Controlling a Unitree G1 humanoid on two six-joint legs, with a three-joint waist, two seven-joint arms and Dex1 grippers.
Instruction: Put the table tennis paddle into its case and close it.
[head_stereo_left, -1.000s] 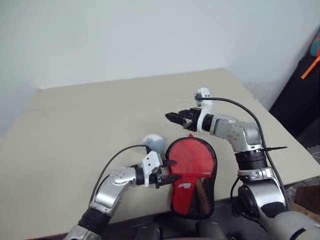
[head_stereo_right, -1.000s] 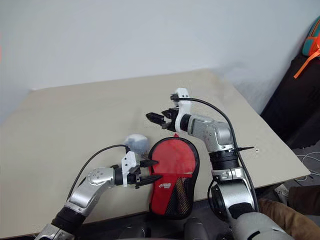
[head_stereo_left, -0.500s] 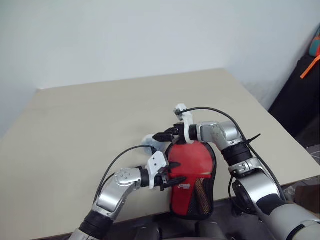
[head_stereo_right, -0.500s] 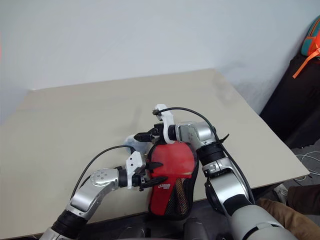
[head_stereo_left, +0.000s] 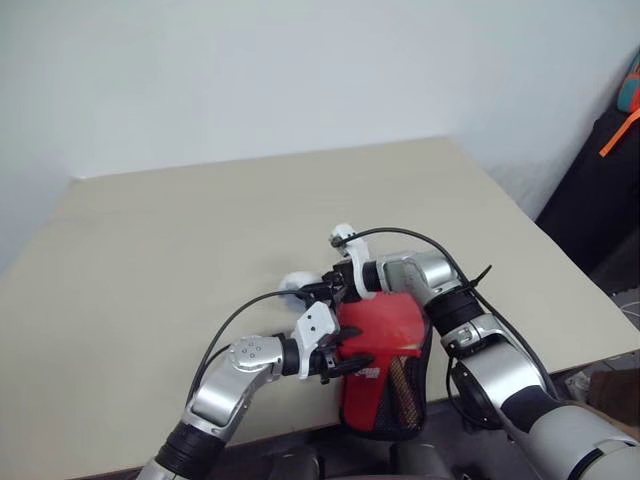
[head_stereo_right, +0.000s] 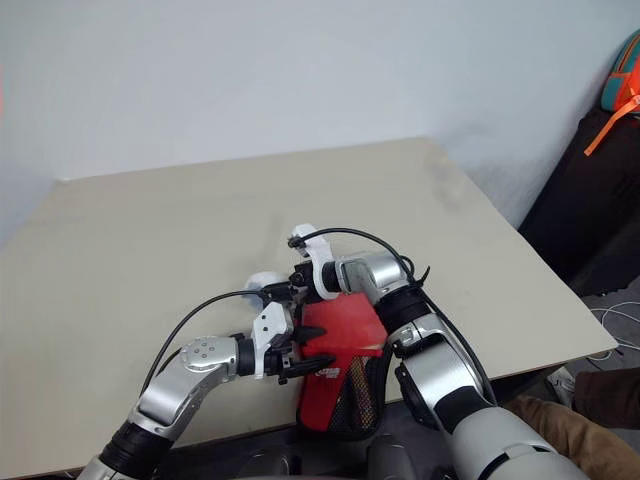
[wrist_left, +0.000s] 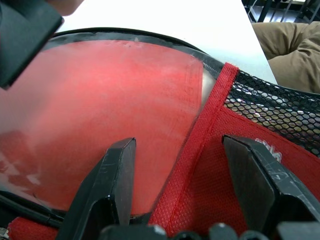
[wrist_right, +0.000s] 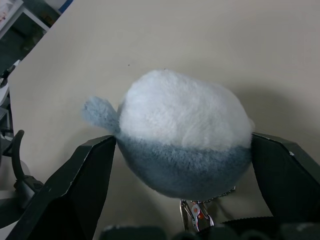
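The case (head_stereo_left: 388, 385) lies at the table's near edge, its narrow end hanging over. Through its clear half (wrist_left: 100, 110) I see the red face of the table tennis paddle (head_stereo_left: 385, 325) inside; beside that are the red logo panel (wrist_left: 210, 170) and black mesh (wrist_left: 270, 110). My left gripper (head_stereo_left: 348, 350) is open at the case's left edge, its fingers (wrist_left: 117, 185) spread just over the cover and holding nothing. My right gripper (head_stereo_left: 318, 293) is open at the case's far left corner. Its fingers (wrist_right: 75, 190) straddle a fluffy grey-white ball (wrist_right: 182, 125) on a small keychain.
The beige table (head_stereo_left: 200, 220) stretches wide to the far side and the left. Its right edge drops off near a black bag (head_stereo_left: 600, 180) with an orange strap. A person's knee in brown trousers (head_stereo_right: 560, 440) is by the near right corner.
My right gripper has come down and to the left, from above the case's far end to around the fluffy ball. The left gripper has stayed at the case's edge.
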